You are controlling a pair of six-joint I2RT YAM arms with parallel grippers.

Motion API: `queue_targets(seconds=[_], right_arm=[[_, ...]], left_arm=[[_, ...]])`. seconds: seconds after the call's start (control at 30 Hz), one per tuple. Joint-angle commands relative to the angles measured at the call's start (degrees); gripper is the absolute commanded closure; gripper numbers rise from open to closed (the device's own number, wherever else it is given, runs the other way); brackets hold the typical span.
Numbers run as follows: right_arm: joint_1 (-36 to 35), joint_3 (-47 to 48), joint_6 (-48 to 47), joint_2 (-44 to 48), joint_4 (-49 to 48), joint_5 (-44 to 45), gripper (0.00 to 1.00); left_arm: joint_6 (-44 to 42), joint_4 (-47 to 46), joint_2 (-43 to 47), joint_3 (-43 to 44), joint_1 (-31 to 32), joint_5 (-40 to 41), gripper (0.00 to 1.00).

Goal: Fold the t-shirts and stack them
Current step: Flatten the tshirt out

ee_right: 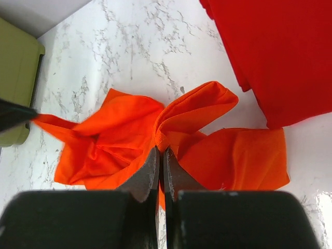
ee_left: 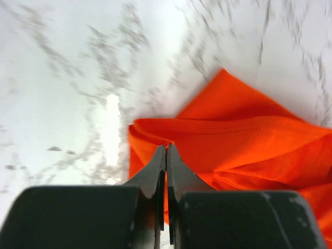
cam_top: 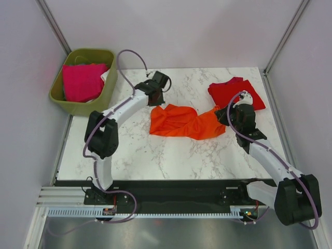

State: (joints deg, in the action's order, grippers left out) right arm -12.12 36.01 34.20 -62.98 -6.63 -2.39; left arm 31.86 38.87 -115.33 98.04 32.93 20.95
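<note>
Both jaws are closed on the orange t-shirt [cam_top: 179, 122]: your left gripper [ee_left: 166, 155] pinches its left tip, your right gripper [ee_right: 161, 155] a fold near its right end. It lies mid-table, its long axis running left-right between your 2 arms.

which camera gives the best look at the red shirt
Top external: nearly the whole red shirt shows there, outline included. The right wrist view crops it to one corner at the frame's top right. The left wrist view misses it entirely.
</note>
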Motion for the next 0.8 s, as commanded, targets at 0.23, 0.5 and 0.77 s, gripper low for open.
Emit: queue_targets(seconds=[0.23, 0.5, 0.77], right_arm=[[4.91, 0.11, 2.11, -1.62, -2.24, -7.8, 1.0], [5.0, 4.05, 0.52, -2.23, -1.45, -9.38, 1.0], [5.09, 18.56, -4.83, 3.29, 10.49, -7.64, 1.0]], left_arm=[[0.84, -0.38, 22.93, -12.59, -13.49, -2.58, 0.98], [6.55, -0.99, 33.23, -20.43, -21.48, -6.53, 0.98], [7.52, 1.28, 47.55, -19.73, -32.83, -13.75, 0.98]])
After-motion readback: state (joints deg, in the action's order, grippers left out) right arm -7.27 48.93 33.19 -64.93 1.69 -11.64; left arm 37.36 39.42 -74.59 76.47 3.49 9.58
